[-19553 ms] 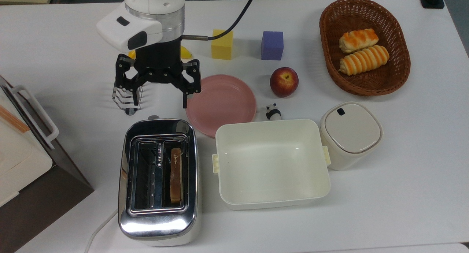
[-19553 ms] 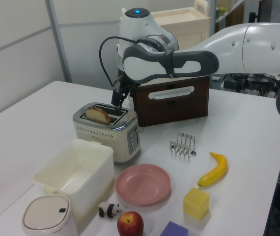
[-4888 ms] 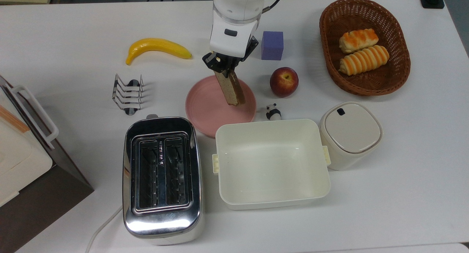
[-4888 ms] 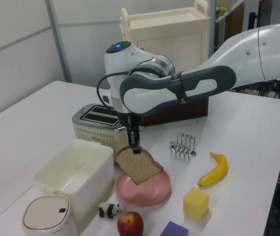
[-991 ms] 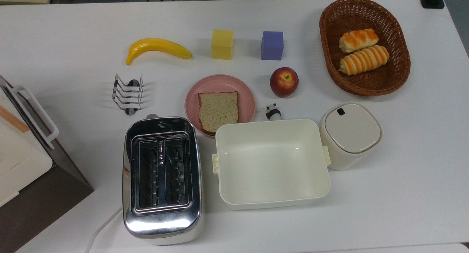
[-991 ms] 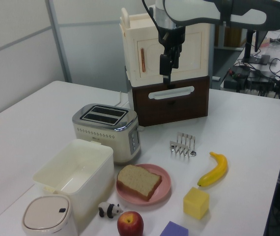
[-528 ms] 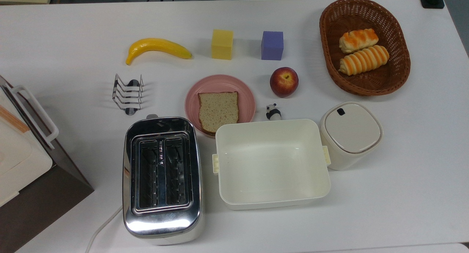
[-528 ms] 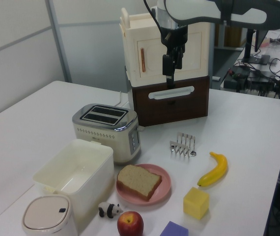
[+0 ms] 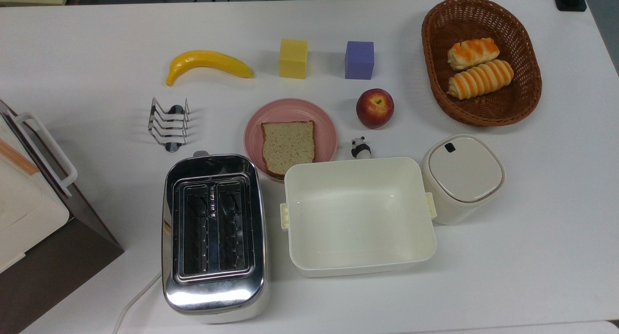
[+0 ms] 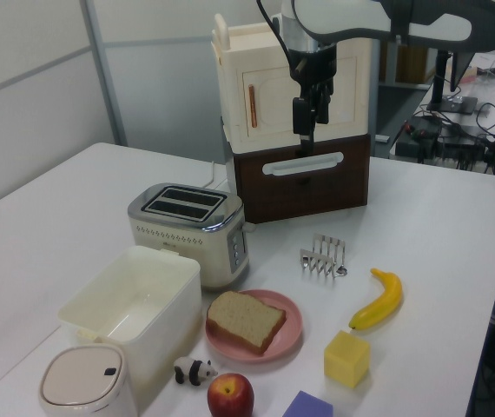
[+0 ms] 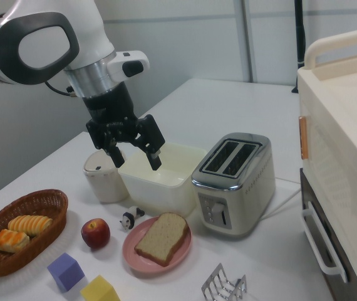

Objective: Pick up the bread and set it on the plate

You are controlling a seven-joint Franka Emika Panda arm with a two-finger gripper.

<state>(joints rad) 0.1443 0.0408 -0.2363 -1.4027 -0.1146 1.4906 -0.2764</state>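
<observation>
So the bread (image 9: 288, 147) was lying flat on the plate (image 9: 290, 109), slightly toward the toaster (image 9: 213, 237) side, and from my end the job looked done. The gripper (image 11: 133, 150) hung high above the table with its fingers spread and nothing in them. I figured the only move left was parking the arm clear. Container-wise, the tub (image 9: 358, 216) beside the plate was empty, the toaster slots were empty, the basket (image 9: 481, 108) held two rolls (image 9: 476, 67), and the canister (image 9: 463, 177) had its lid on.
</observation>
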